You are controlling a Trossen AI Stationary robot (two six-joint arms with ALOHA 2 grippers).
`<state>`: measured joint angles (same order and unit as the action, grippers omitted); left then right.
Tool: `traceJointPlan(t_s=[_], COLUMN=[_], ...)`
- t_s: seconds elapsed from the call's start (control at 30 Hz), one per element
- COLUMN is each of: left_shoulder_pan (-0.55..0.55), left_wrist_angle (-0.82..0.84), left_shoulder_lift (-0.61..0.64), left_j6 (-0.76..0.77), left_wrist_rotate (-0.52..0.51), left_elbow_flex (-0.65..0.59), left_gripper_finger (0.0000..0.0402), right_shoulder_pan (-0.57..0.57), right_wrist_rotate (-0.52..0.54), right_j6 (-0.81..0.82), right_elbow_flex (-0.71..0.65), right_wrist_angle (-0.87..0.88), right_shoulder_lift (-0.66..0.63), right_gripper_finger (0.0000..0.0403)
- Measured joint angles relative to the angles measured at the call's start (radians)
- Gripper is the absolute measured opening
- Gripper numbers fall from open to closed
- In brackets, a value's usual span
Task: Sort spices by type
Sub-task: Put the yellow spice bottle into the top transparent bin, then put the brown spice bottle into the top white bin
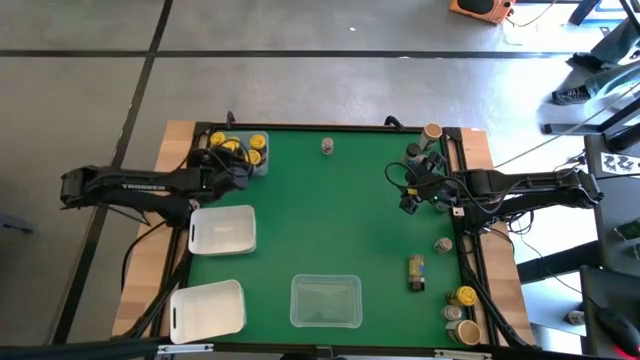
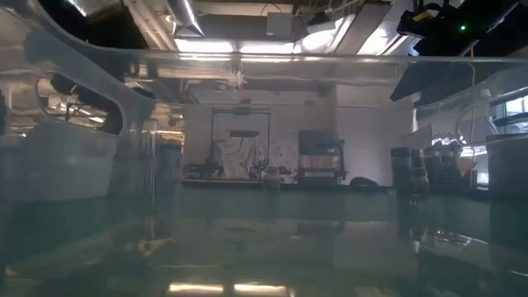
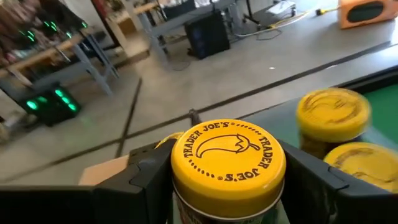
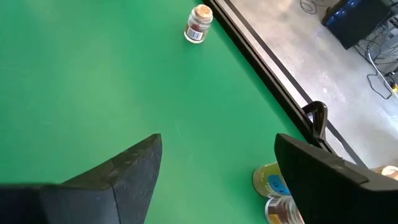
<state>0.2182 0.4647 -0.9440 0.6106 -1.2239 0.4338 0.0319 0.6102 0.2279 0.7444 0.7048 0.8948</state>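
Observation:
My left gripper [image 1: 232, 152] is at the table's far left, over a clear tray [image 1: 263, 165] that holds several yellow-lidded spice jars [image 1: 257, 143]. It is shut on one yellow-lidded jar [image 3: 227, 162]; two more yellow lids [image 3: 333, 112] stand beyond it. My right gripper [image 1: 408, 198] is open and empty above the green mat at the far right, with bare mat between its fingers [image 4: 217, 168]. A tan-lidded jar [image 1: 327, 147] stands alone near the far edge; it also shows in the right wrist view [image 4: 199, 23]. My left gripper pinches the yellow-lidded jar between its two fingers [image 3: 146, 171], which stand on opposite sides just under the lid's rim [image 3: 180, 186]. The jar stands upright with its lid up. The lid hides the jar's foot, so whether it is lifted cannot be told.
Two white trays [image 1: 222, 228] [image 1: 207, 308] lie at the left and a clear tray [image 1: 325, 300] near the front edge. Several jars stand along the right edge [image 1: 432, 132] [image 1: 443, 244] [image 1: 465, 297]; one lies on its side [image 1: 417, 272]. The middle of the mat is free.

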Motion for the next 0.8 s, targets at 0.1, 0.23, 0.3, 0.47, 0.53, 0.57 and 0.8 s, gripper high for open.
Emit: traceJointPlan(t_s=[0.1,0.23,0.3,0.47,0.53,0.57,0.8], left_shoulder_pan=[0.001,0.001,0.001,0.001,0.001,0.001,-0.001], left_wrist_angle=[-0.113,-0.212,-0.219,-0.22,-0.22,-0.22,-0.213], left_shoulder_lift=[0.0,0.0,0.0,0.0,0.0,0.0,0.037], left_j6=[-0.074,-0.118,-0.088,-0.019,-0.009,-0.007,-0.146], left_wrist_rotate=[-0.042,-0.052,-0.046,-0.042,-0.042,-0.041,0.048], left_elbow_flex=[-0.072,-0.156,-0.179,-0.189,-0.189,-0.189,-0.108], left_gripper_finger=[0.0223,0.0223,0.0235,0.03,0.0317,0.0323,0.0333], right_shoulder_pan=[0.001,0.001,0.0,0.001,0.001,0.001,0.001], right_wrist_rotate=[0.0,0.0,0.0,-0.001,-0.014,-0.021,-0.134], right_j6=[0.0,0.003,0.003,0.003,0.003,0.003,0.003], right_elbow_flex=[0.0,0.0,0.0,0.0,0.0,0.0,0.0], right_wrist_angle=[0.0,0.0,-0.005,-0.008,-0.008,-0.008,-0.008], right_shoulder_lift=[0.0,0.0,0.0,0.0,0.0,0.0,0.0], right_gripper_finger=[0.0309,0.0309,0.0309,0.0309,0.0309,0.0309,0.0309])
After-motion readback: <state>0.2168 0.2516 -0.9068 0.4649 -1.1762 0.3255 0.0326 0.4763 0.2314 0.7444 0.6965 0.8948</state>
